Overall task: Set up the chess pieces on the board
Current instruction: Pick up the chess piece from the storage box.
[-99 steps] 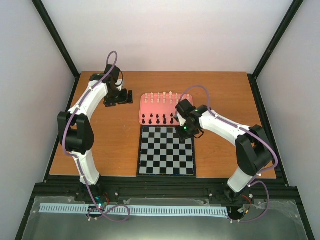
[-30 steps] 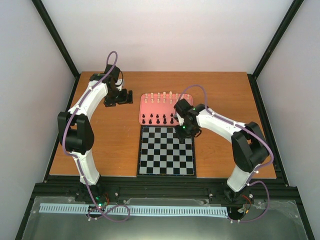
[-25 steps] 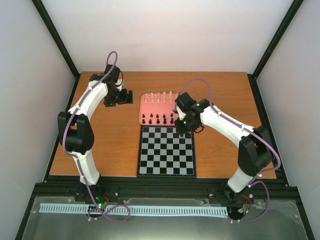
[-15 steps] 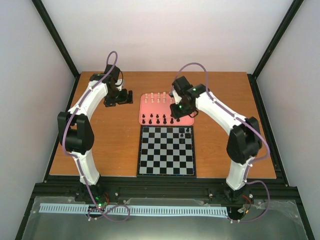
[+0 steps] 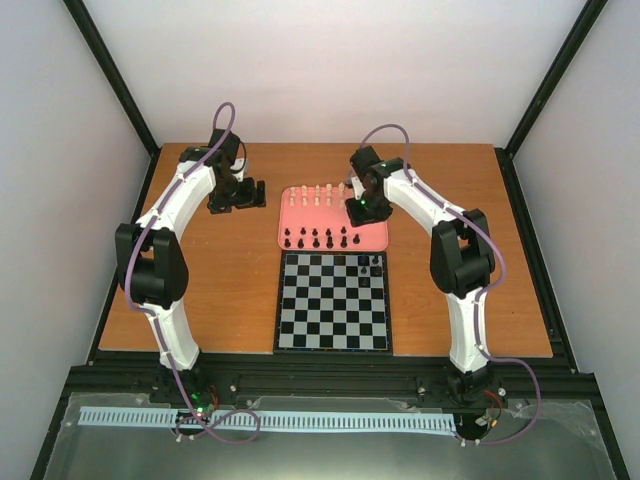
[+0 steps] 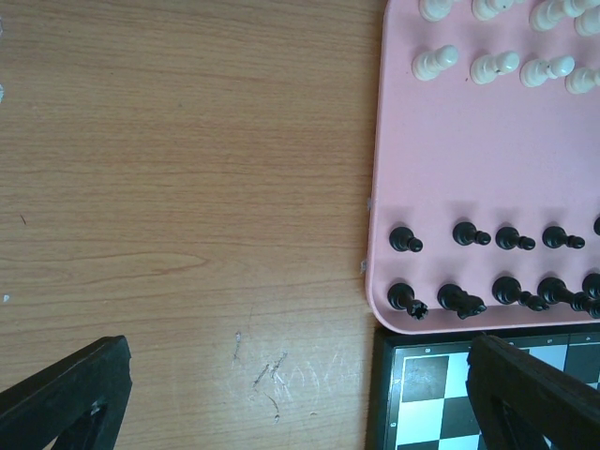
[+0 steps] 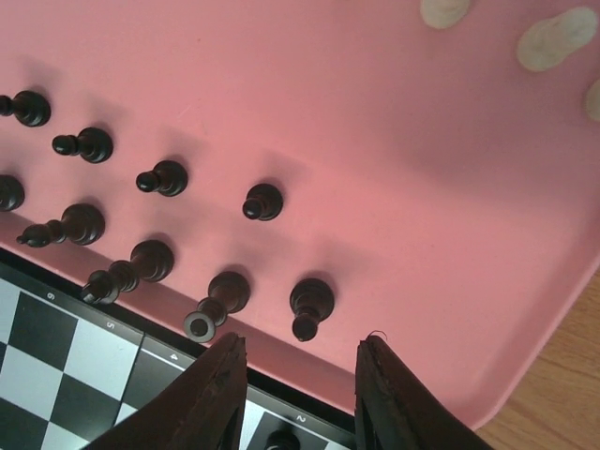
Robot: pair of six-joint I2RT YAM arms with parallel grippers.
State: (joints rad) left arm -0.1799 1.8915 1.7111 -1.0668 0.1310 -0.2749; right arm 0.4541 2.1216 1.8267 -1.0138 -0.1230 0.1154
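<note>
Hovering over pink tray (image 5: pixel 372 241), right gripper (image 7: pixel 296 377) withdrawn from board (image 5: pixel 333 312), half-open, seemingly empty, black piece (image 5: pixel 375 262) left behind.

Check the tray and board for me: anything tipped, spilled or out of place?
Nothing stands out. Black pieces and white pieces stand in rows on the pink tray; none looks toppled or spilled. The board lies square beside the tray.

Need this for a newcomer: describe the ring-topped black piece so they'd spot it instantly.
On the pink tray beyond the chessboard, take the black row nearest that board. The ring-topped piece is second from the right end; its neighbours lack that open ring.
</note>
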